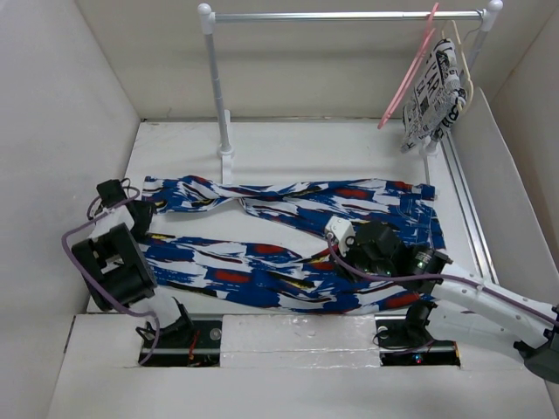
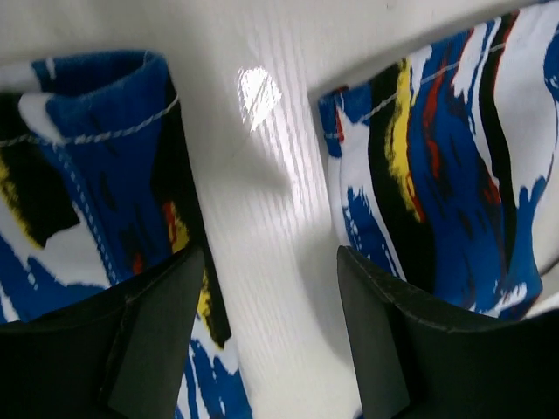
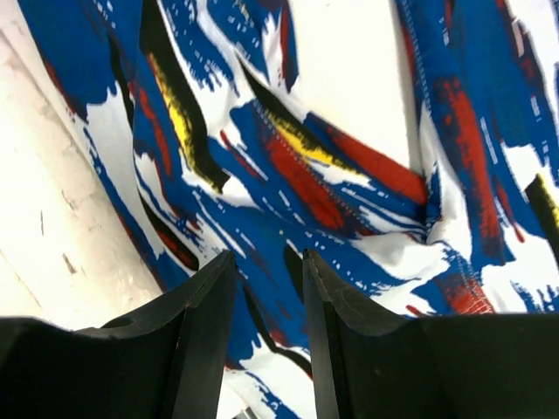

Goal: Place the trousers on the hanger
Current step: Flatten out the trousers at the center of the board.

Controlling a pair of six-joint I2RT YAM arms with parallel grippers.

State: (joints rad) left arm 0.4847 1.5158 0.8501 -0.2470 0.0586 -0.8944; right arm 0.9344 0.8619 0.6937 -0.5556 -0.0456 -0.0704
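Observation:
The blue splashed trousers (image 1: 288,240) lie flat on the white table, waist to the right and both legs running left. The pink hanger (image 1: 408,74) hangs tilted from the rail at the back right. My left gripper (image 1: 140,216) is open at the leg ends; in the left wrist view its jaws (image 2: 271,253) straddle the bare strip of table between the two cuffs (image 2: 96,166). My right gripper (image 1: 342,247) hovers low over the crotch area. In the right wrist view its jaws (image 3: 269,255) stand a narrow gap apart above the wrinkled cloth (image 3: 332,175), holding nothing.
A clothes rack with a silver rail (image 1: 345,16) on white posts stands at the back. A cream hanger (image 1: 465,65) carrying a white garment with black print (image 1: 432,87) hangs next to the pink one. White walls enclose the table; a metal track (image 1: 463,201) runs along the right side.

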